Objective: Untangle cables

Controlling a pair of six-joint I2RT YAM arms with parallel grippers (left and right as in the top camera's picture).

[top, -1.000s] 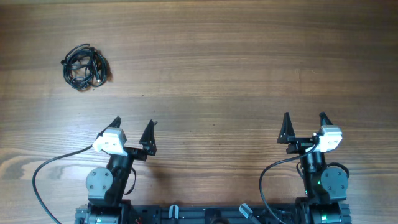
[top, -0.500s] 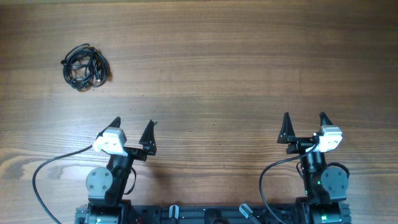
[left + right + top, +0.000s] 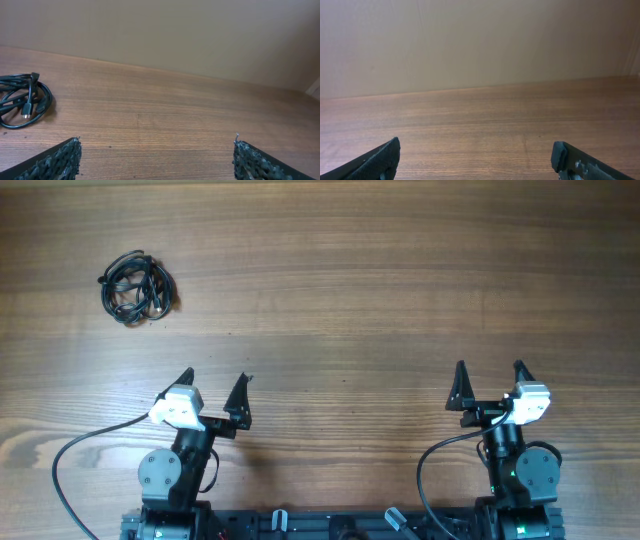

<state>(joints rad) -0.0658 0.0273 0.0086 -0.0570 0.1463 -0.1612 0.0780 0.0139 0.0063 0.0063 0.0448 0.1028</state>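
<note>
Well ahead of the left hand (image 3: 215, 374), off to its left: the cables (image 3: 138, 286), one tight bundle on the desk (image 3: 350, 300). Left hand and right hand (image 3: 489, 365) both spread wide, empty. Risk: pinching several cords at once, tightening the knot or dragging everything along.

Left gripper (image 3: 216, 375), right gripper (image 3: 489, 365) hovered by desk (image 3: 350, 310) near edge, well apart, jaws wide (both empty).
</note>
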